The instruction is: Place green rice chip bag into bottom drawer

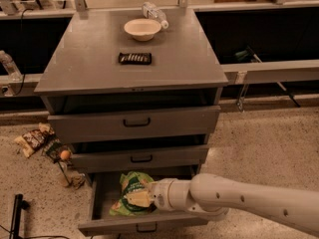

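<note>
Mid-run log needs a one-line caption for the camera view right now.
The gripper sits at the green rice chip bag inside the open bottom drawer of the grey cabinet.

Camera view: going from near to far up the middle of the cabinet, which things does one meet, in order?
Open bottom drawer, holding the green rice chip bag with the pincer at the bag → middle drawer → top drawer → black-wrapped bar → white bowl → plastic bottle.
</note>
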`<state>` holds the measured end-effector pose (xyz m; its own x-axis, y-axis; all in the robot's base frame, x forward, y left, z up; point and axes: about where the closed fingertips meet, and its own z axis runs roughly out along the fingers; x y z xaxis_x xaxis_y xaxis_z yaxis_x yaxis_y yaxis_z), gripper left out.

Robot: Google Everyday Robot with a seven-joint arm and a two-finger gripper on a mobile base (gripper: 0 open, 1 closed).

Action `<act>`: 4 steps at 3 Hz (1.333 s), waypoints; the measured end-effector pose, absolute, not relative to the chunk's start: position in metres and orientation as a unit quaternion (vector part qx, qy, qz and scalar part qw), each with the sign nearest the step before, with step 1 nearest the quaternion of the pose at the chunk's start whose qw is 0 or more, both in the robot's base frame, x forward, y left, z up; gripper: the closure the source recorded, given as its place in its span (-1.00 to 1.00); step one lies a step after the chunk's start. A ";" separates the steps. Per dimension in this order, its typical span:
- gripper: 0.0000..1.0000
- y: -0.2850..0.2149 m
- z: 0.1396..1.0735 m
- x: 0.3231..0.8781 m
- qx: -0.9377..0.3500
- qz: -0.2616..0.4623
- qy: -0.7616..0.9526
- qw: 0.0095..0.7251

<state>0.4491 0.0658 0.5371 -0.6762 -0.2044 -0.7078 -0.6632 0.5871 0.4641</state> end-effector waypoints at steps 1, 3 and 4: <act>1.00 0.072 0.479 0.482 -0.299 0.366 0.836 0.280; 1.00 0.079 0.386 0.526 -0.393 0.336 0.809 0.279; 1.00 0.077 0.342 0.542 -0.409 0.322 0.808 0.278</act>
<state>0.5418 0.0772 0.3421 -0.5119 -0.4814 -0.7115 -0.8387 0.4591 0.2928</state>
